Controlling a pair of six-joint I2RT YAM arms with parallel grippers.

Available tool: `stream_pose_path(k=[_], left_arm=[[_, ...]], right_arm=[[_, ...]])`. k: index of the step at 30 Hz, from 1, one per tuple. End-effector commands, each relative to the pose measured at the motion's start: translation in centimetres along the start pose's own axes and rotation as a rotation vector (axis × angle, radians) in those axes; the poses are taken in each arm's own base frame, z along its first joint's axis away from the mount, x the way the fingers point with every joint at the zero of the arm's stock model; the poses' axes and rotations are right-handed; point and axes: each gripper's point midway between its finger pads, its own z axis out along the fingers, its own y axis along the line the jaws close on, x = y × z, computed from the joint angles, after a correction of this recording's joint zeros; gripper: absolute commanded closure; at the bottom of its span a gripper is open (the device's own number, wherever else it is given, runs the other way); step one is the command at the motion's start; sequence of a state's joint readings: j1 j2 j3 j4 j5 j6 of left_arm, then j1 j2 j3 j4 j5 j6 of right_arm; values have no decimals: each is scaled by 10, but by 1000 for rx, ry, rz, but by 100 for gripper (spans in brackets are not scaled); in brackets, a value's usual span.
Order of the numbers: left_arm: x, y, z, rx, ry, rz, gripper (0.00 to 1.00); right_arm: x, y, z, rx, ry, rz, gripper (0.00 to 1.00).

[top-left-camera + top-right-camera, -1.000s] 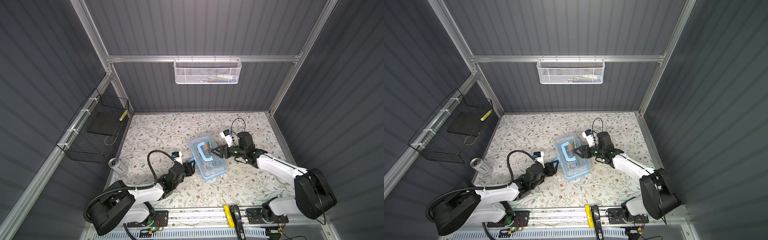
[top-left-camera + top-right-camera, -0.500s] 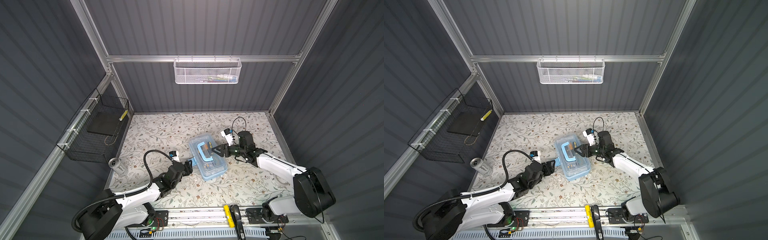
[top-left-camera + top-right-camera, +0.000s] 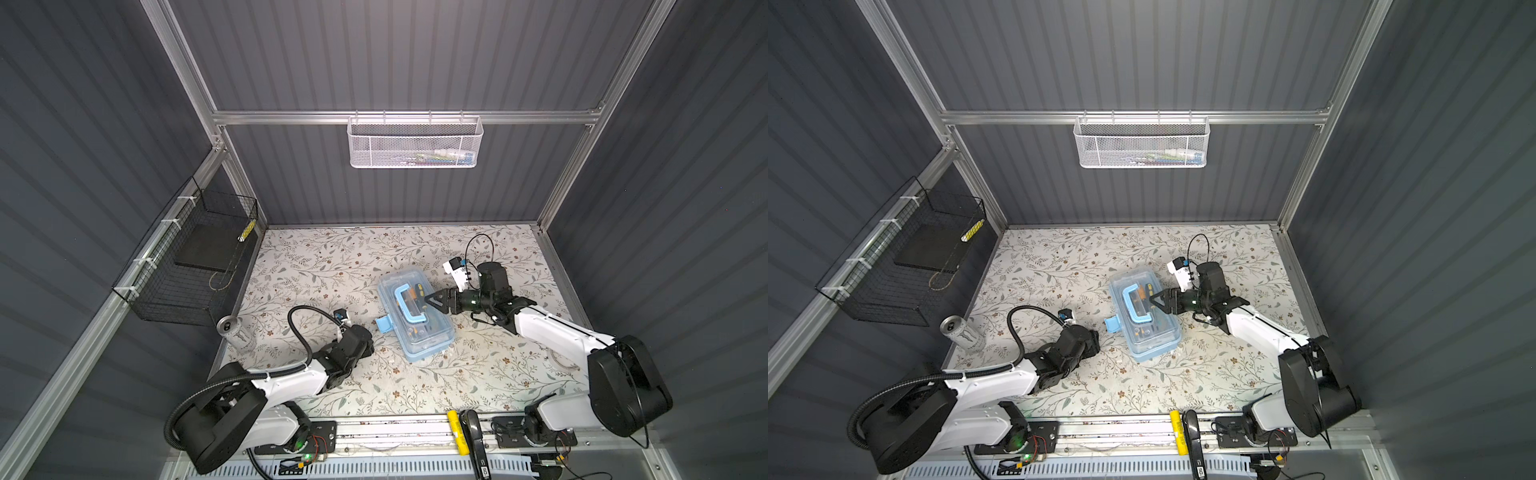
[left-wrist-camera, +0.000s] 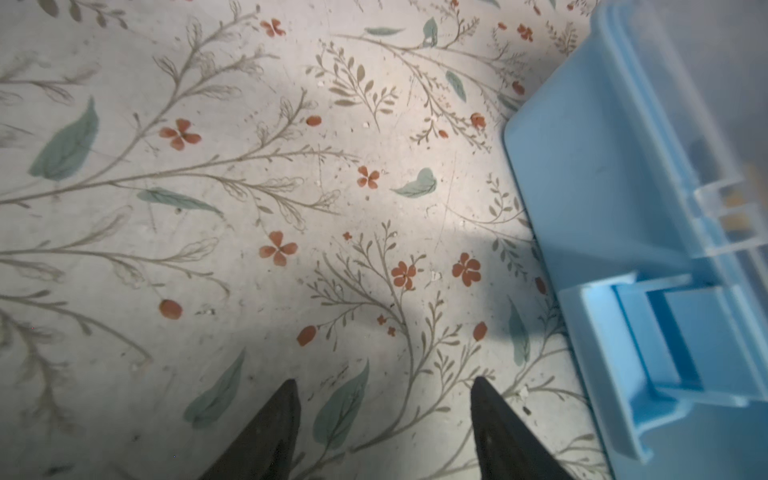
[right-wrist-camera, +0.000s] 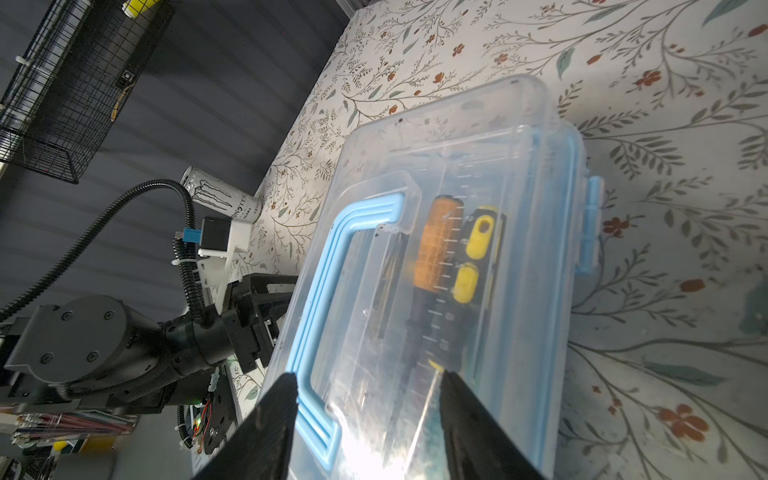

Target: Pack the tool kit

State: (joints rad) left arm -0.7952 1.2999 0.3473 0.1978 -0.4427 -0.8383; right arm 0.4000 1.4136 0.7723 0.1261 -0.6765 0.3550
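Left claw (image 4: 384,382) released, backed off tool kit (image 3: 424,336); right claw (image 5: 370,376) spread, unmoved atop it.

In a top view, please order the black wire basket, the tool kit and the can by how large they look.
1. black wire basket, largest; it hangs on the wall, perhaps nearer the camera
2. tool kit
3. can, smallest

I have the left arm (image 3: 291,379), white shells on black joints, lying low and stretched forward from its base. Its left claw (image 4: 384,384), two black tapered fingers (image 4: 266,436), points ahead and downward with jaws apart. The right arm (image 3: 552,332), same build, reaches in toward the middle with elbow bent, and the right claw (image 3: 428,300) tilts downward, its black fingers (image 5: 266,428) spread wide.
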Motion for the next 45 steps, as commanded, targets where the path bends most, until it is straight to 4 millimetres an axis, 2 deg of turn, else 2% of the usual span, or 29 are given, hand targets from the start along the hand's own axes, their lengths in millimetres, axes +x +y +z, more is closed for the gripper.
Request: stream_pose_path(k=[1, 8, 17, 25, 35, 38, 42, 45], left_arm=[[-13, -29, 6, 86, -13, 18, 34], [-20, -48, 11, 135, -17, 56, 35], [-35, -63, -2, 214, -68, 74, 35], [-34, -79, -1, 285, -59, 87, 37], [-35, -77, -6, 277, -53, 87, 38], [-36, -71, -10, 255, -47, 86, 33], [-35, -68, -18, 251, -28, 78, 16], [-34, -69, -22, 264, -20, 79, 14]], right_arm=[[49, -28, 1, 88, 139, 134, 42], [51, -28, 3, 74, 138, 139, 42], [52, -28, 5, 65, 144, 142, 42], [52, -28, 7, 59, 147, 147, 42], [51, -27, 6, 56, 143, 145, 42], [50, -27, 6, 57, 142, 143, 42], [48, -26, 4, 65, 143, 134, 42], [47, -25, 4, 63, 141, 130, 42]])
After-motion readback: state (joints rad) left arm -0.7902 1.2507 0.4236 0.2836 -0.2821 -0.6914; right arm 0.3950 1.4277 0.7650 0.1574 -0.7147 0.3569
